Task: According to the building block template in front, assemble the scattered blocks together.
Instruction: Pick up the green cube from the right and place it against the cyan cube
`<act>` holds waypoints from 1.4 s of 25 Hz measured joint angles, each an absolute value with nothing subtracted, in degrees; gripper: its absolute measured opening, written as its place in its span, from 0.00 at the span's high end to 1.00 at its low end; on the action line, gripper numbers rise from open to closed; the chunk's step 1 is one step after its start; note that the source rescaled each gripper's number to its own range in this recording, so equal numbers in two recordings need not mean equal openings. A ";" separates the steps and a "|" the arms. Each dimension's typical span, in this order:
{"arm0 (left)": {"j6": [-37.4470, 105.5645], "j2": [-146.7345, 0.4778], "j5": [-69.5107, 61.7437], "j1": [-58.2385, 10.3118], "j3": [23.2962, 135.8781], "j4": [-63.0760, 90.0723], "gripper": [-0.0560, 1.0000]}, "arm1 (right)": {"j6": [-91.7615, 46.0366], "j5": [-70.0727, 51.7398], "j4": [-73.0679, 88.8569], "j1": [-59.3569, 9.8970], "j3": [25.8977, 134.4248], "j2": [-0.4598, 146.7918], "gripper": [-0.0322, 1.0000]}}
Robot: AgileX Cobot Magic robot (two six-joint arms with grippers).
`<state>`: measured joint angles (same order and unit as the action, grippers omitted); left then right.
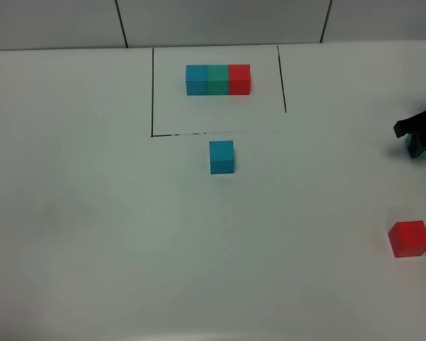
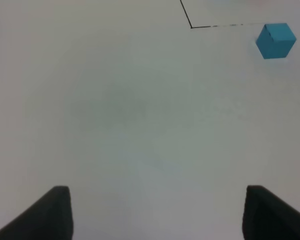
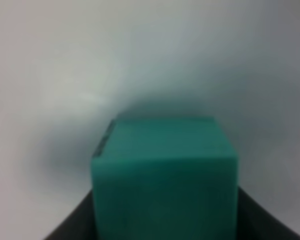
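White tabletop [image 1: 92, 213] bore the blue cube [image 1: 221, 157], and well to its right the right pincer [image 1: 417, 135] clenched the green cube [image 3: 165, 175] while the left pincer [image 2: 155, 215] gaped empty.

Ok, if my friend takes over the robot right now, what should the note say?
Left tool: open, empty.
Right tool: shut on the green cube, far right.
Blue cube: loose, just in front of the outline.
Red cube: loose, front right.
Template: blue, green, red row inside the outline.
Done: green cube gripped; nothing joined.
Left: set green against blue, then red against green, like the template.
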<state>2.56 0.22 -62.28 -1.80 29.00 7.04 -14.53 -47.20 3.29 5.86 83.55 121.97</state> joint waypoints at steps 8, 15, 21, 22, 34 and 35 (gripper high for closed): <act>2.56 0.22 -62.28 -1.80 29.00 7.04 0.34 | -38.66 -53.50 1.77 -8.02 84.06 120.15 0.94; 2.56 0.22 -62.28 -1.80 29.00 7.04 0.34 | -56.45 -51.51 -4.64 -22.13 84.06 120.15 0.94; 2.56 0.22 -62.28 -1.80 29.00 7.04 0.34 | -60.90 -54.01 -3.50 -24.77 89.42 123.17 0.94; 2.56 0.22 -62.28 -1.80 29.00 7.04 0.34 | -61.09 -54.78 -3.43 -24.83 90.42 123.80 0.94; 2.56 0.22 -62.28 -1.80 29.00 7.04 0.34 | -61.65 -56.48 -2.05 -26.54 93.10 125.19 0.94; 2.56 0.22 -62.28 -1.80 29.00 7.04 0.34 | -61.65 -56.48 -2.05 -26.62 93.15 125.19 0.94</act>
